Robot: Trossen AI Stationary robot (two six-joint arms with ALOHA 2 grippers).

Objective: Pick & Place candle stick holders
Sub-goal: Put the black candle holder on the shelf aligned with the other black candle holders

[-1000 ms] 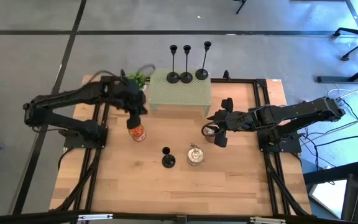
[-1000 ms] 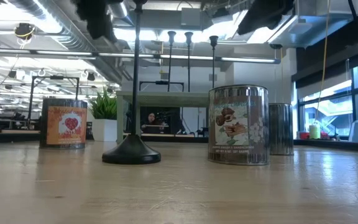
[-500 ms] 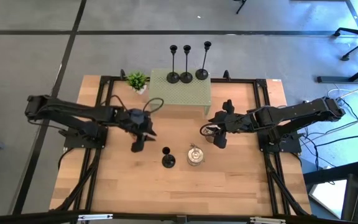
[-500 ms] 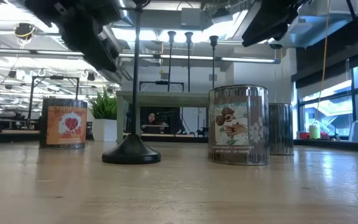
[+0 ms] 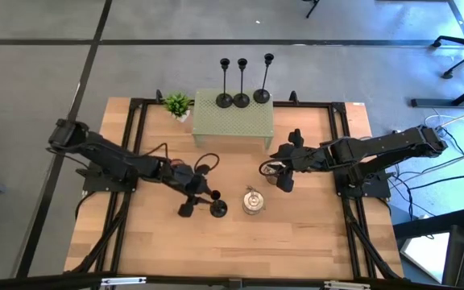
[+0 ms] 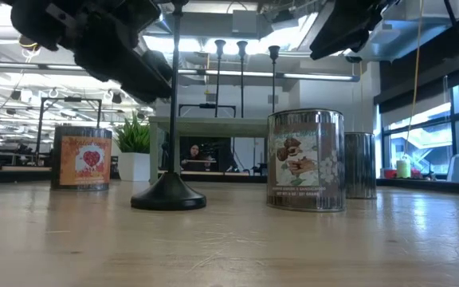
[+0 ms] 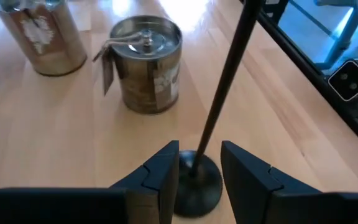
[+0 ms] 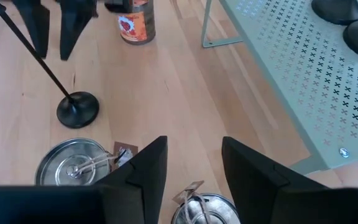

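High view: the left gripper (image 5: pixel 197 196) sits low over the table, and the lone candlestick (image 5: pixel 217 207) stands just ahead of its fingertips, toward the tin (image 5: pixel 253 201). Three more candlesticks (image 5: pixel 242 81) stand in a row on the far edge of the green shelf (image 5: pixel 233 121), well beyond either gripper. The right gripper (image 5: pixel 283 167) waits over a second tin near the shelf's right leg, farther from the lone candlestick than the left one.

Low view: the candlestick (image 6: pixel 171 104) stands upright, disc base flat on the table and thin stem running straight up. The left gripper (image 6: pixel 130 60) hangs beside the upper stem, near it but not clearly touching.

Left wrist view: the left gripper (image 7: pixel 199 167) has its fingers parted with a clear gap and nothing held. The candlestick (image 7: pixel 219 112) stem rises from the gap, its base just in front of the fingertips, so the stem's long axis crosses the jaw line squarely. A short advance and closing should take it, I judge.

Right wrist view: the right gripper (image 8: pixel 194 163) is also spread and holds nothing. The candlestick (image 8: pixel 48 73) lies well ahead of it, past a tin (image 8: pixel 76 163), with the shelf (image 8: pixel 278 56) alongside.
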